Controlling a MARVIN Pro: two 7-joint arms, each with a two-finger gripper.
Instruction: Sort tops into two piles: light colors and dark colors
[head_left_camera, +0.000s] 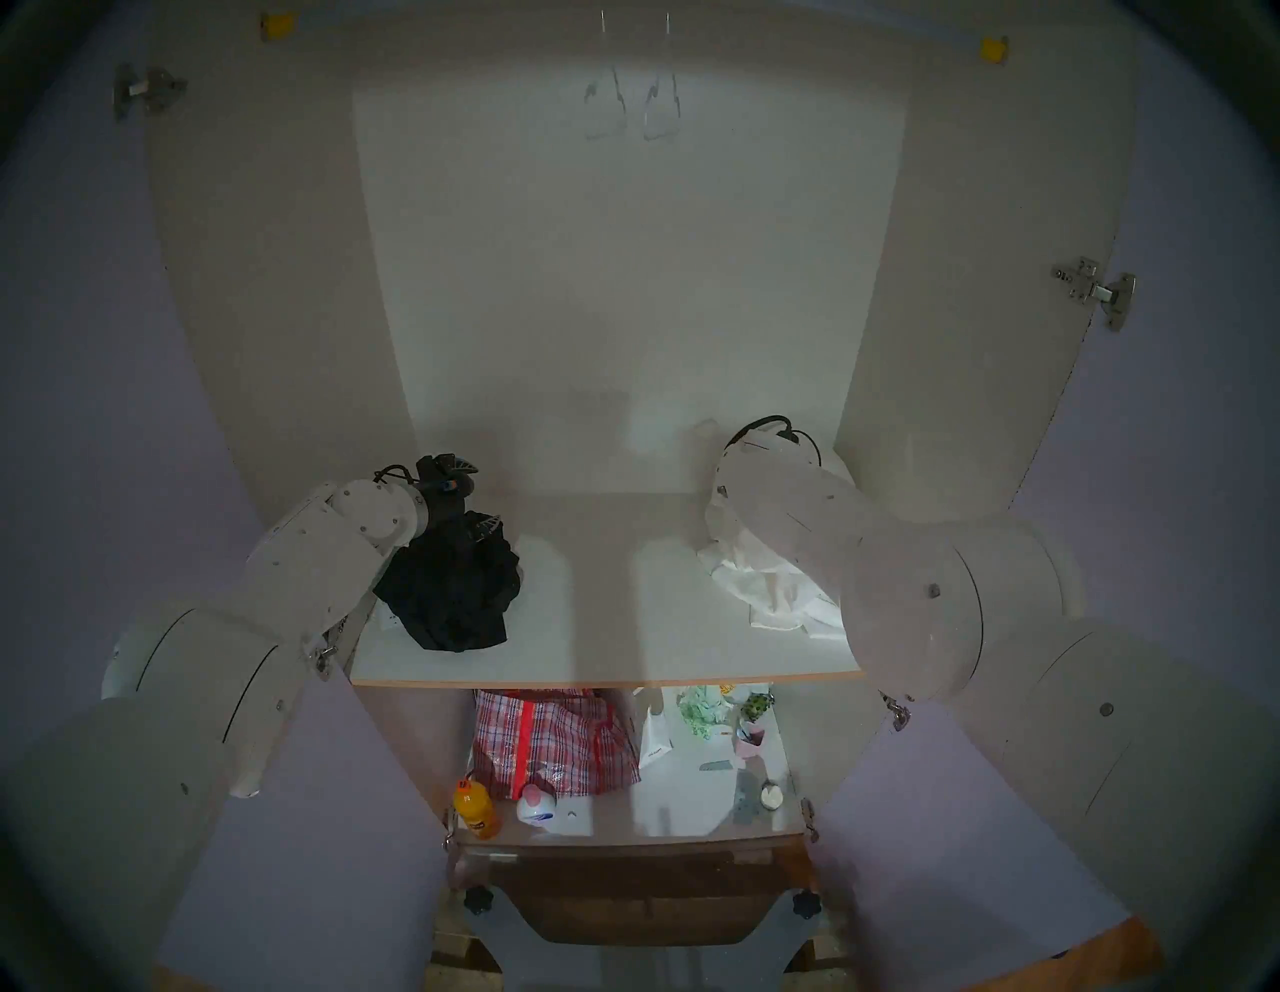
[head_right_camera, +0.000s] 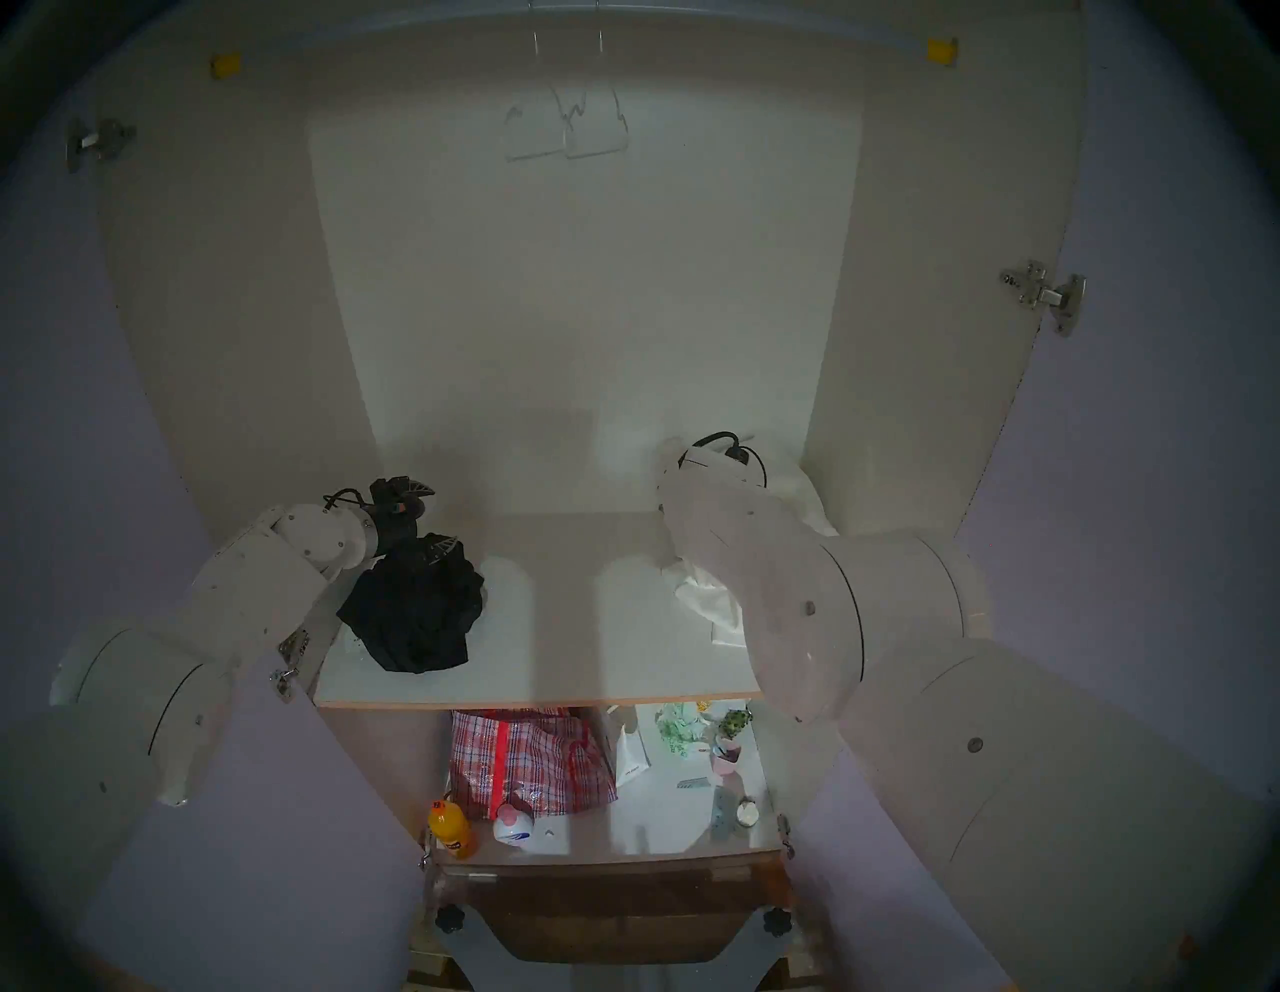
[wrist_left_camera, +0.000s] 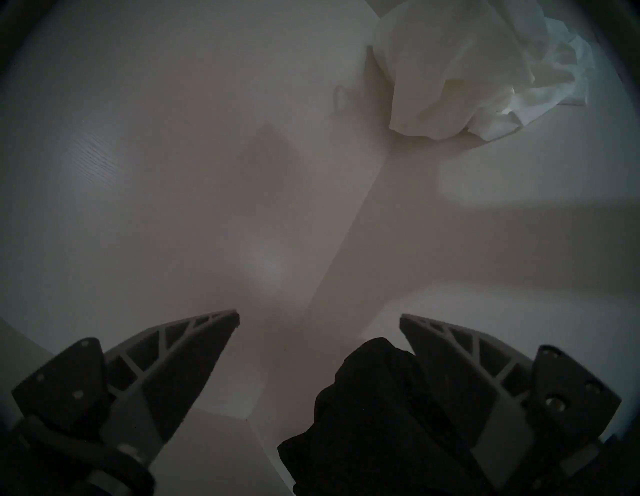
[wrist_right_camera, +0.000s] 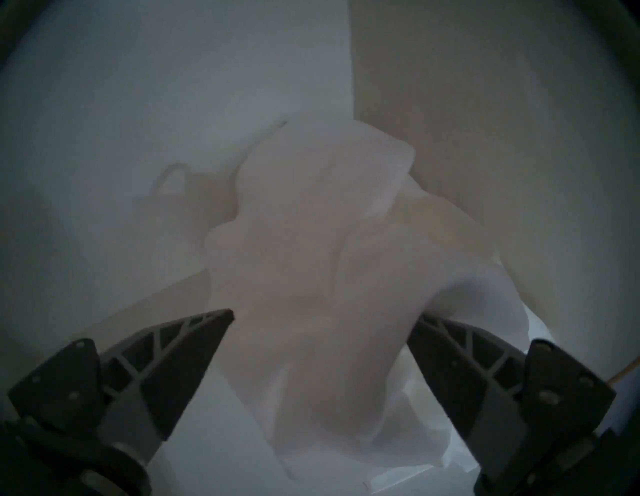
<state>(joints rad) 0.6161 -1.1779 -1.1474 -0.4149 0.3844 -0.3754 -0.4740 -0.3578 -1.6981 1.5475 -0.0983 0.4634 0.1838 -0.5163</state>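
Observation:
A bunched black garment (head_left_camera: 450, 596) lies at the left of the white shelf (head_left_camera: 602, 623). My left gripper (head_left_camera: 478, 495) is open just above its far edge, holding nothing. In the left wrist view, the gripper (wrist_left_camera: 320, 316) is spread wide, with the black cloth (wrist_left_camera: 381, 398) under the right finger. A heap of white garments (head_left_camera: 755, 575) lies at the shelf's right rear corner. My right arm hides its gripper in the head views. In the right wrist view, the gripper (wrist_right_camera: 322, 316) is open, with the white cloth (wrist_right_camera: 329, 259) between and beyond its fingers.
The cabinet's back and side walls close in the shelf. The lower shelf holds a red-checked bag (head_left_camera: 554, 741), an orange bottle (head_left_camera: 476, 807), a white carton (head_left_camera: 654, 734) and small items. Wire hangers (head_left_camera: 630, 104) hang high up. Bare shelf lies between the two heaps.

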